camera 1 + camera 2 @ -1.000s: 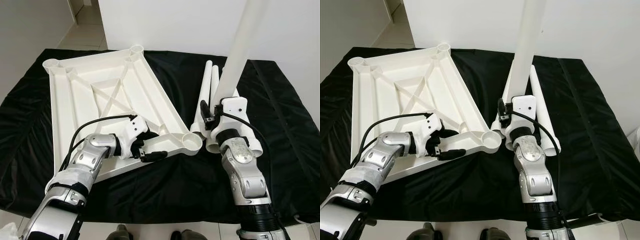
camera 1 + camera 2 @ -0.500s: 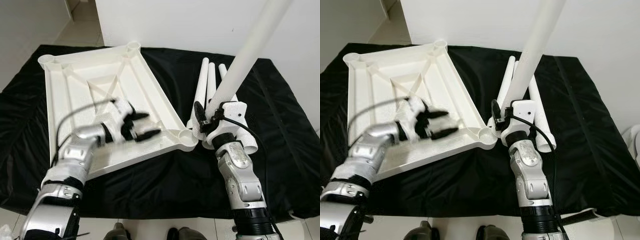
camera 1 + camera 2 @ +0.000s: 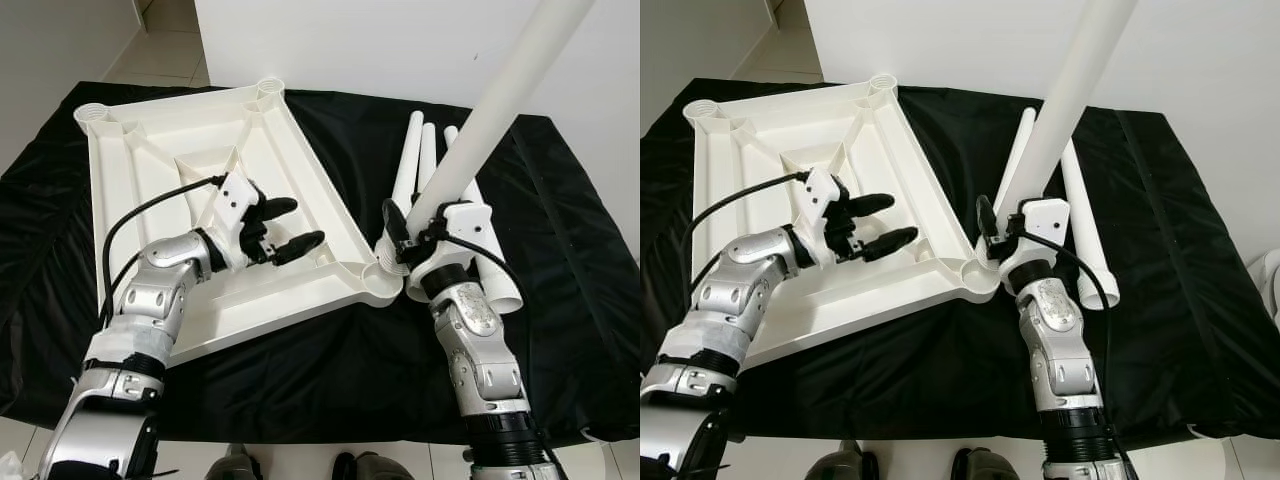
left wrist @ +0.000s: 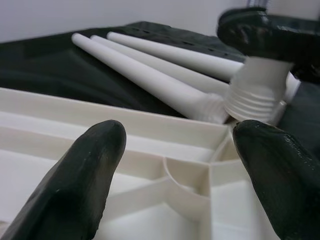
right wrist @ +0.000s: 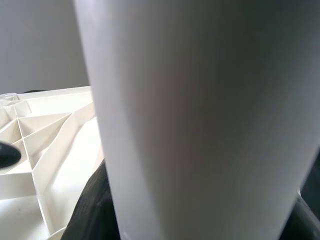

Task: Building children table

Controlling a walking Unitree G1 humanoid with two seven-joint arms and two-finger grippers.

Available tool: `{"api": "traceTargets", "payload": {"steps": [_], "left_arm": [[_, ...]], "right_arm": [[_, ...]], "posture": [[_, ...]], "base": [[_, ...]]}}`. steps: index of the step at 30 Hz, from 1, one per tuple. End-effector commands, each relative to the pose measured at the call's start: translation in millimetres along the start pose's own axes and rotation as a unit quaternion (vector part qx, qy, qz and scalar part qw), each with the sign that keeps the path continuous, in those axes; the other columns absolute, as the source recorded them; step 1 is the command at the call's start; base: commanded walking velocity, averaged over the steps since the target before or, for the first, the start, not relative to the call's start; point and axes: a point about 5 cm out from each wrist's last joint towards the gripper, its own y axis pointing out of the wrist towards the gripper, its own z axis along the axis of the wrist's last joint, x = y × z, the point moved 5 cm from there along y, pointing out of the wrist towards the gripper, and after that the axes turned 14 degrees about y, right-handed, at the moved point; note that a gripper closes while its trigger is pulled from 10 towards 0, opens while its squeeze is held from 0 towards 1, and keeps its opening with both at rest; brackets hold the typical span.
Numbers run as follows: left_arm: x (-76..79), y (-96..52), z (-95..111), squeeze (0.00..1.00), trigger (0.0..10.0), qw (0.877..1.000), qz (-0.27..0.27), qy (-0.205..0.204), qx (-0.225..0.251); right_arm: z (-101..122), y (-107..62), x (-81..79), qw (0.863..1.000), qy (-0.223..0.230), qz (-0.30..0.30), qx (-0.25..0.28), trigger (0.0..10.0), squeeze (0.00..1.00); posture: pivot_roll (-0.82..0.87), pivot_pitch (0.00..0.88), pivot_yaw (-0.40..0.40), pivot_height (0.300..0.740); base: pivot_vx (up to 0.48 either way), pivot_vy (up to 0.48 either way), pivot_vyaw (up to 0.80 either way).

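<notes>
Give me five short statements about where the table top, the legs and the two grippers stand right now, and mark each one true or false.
1. The right gripper holds a white table leg that slants upward. True.
2. The left gripper is clamped on the table top's rim. False: its fingers are open, above the underside of the table top, gripping nothing.
3. The table top lies with its ribbed underside up. True.
4. All legs are already fitted in the corner sockets. False: three spare legs lie on the black cloth, and the corner sockets in view are empty.
5. The held leg's threaded end is near a corner socket. True.
</notes>
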Motion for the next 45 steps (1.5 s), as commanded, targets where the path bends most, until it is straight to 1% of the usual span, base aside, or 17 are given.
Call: {"api": "traceTargets", "payload": {"steps": [1,6,8,12,16,17,20,22,23,26,27,29,34,36,39,43,45], "left_arm": [[6.3,0.7,-2,0.00,10.0,1.000,-0.019,0.002,-0.006],[8.0,3.5,-2,0.00,10.0,1.000,-0.009,0.003,-0.008],[6.6,4.8,-2,0.00,10.0,1.000,0.001,0.002,-0.010],[3.3,5.6,-1,0.00,10.0,1.000,0.011,-0.003,-0.008],[0.4,6.5,2,0.00,10.0,1.000,0.019,-0.002,-0.006],[-0.5,6.6,2,0.00,10.0,1.000,0.022,-0.003,-0.006],[-1.0,6.6,2,0.00,10.0,1.000,0.024,-0.003,-0.006],[-1.7,6.4,4,0.00,10.0,1.000,0.025,-0.005,-0.005],[-1.7,6.2,4,0.00,10.0,1.000,0.025,-0.005,-0.004],[-1.5,5.9,4,0.00,10.0,1.000,0.024,-0.006,-0.005],[-1.1,5.7,4,0.00,10.0,1.000,0.023,-0.006,-0.005],[0.0,5.1,4,0.00,10.0,1.000,0.021,-0.006,-0.005],[0.9,4.9,4,0.00,10.0,1.000,0.019,-0.007,-0.005],[2.7,6.1,5,0.00,10.0,1.000,0.016,-0.008,-0.004],[3.8,6.7,5,0.00,10.0,1.000,0.014,-0.009,-0.004],[4.3,6.5,5,0.00,10.0,1.000,0.013,-0.009,-0.003],[4.7,6.4,5,0.00,10.0,1.000,0.012,-0.010,-0.003]], "right_arm": [[-12,-2.0,-1.2,1.000,0.008,0.007,-0.022,10.0,0.00],[-22,-5.9,-6.3,0.999,0.009,0.026,-0.039,10.0,0.00],[-29,-9.7,-12.5,0.997,0.010,0.047,-0.054,10.0,0.00],[-35,-11.6,-15.9,0.996,0.006,0.061,-0.064,10.0,0.00],[-33,-11.2,-17.8,0.996,0.024,0.068,-0.054,10.0,0.00],[-30,-9.8,-16.5,0.996,0.034,0.064,-0.045,10.0,0.00],[-29,-8.8,-15.5,0.997,0.040,0.061,-0.040,10.0,0.00],[-16,-4.4,-15.3,0.997,0.053,0.061,-0.011,10.0,0.00],[-8,-2.4,-14.9,0.997,0.053,0.059,0.003,10.0,0.00],[-3,-0.8,-14.3,0.997,0.053,0.056,0.014,10.0,0.00],[2,0.0,-14.4,0.997,0.043,0.057,0.023,10.0,0.00],[17,1.6,-16.7,0.996,0.040,0.059,0.051,10.0,0.00],[21,2.4,-20.4,0.995,0.043,0.067,0.057,10.0,0.00],[7,1.8,-26.9,0.995,0.035,0.087,0.020,10.0,0.00],[-15,-3.2,-27.8,0.994,0.038,0.097,-0.022,10.0,0.00],[-25,-6.4,-26.9,0.993,0.048,0.097,-0.039,10.0,0.00],[-30,-7.8,-26.0,0.993,0.045,0.097,-0.048,10.0,0.00]], "posture": [[0.03,0.033,-0.029,0.740],[0.03,0.042,-0.025,0.740],[0.03,0.043,-0.025,0.740],[0.03,0.043,-0.025,0.740],[0.03,0.045,-0.025,0.740],[0.03,0.044,-0.025,0.740],[0.03,0.044,-0.025,0.740],[0.04,0.043,-0.024,0.740],[0.04,0.043,-0.023,0.740],[0.04,0.043,-0.022,0.740],[0.04,0.044,-0.023,0.740],[0.04,0.045,-0.023,0.740],[0.03,0.044,-0.023,0.740],[0.04,0.041,-0.025,0.740],[0.04,0.041,-0.025,0.740],[0.04,0.040,-0.025,0.740],[0.04,0.041,-0.027,0.740]], "base": [[0.000,0.000,0.00],[0.000,0.000,0.00],[0.000,0.000,0.00],[0.000,0.000,0.00],[0.000,0.000,0.00],[0.000,0.000,0.00],[0.000,0.000,0.00],[0.000,0.000,0.00],[0.000,0.000,0.00],[0.000,0.000,0.00],[0.000,0.000,0.00],[0.000,0.000,0.00],[0.000,0.000,0.00],[0.000,0.000,0.00],[0.000,0.000,0.00],[0.000,0.000,0.00],[0.000,0.000,0.00]]}}
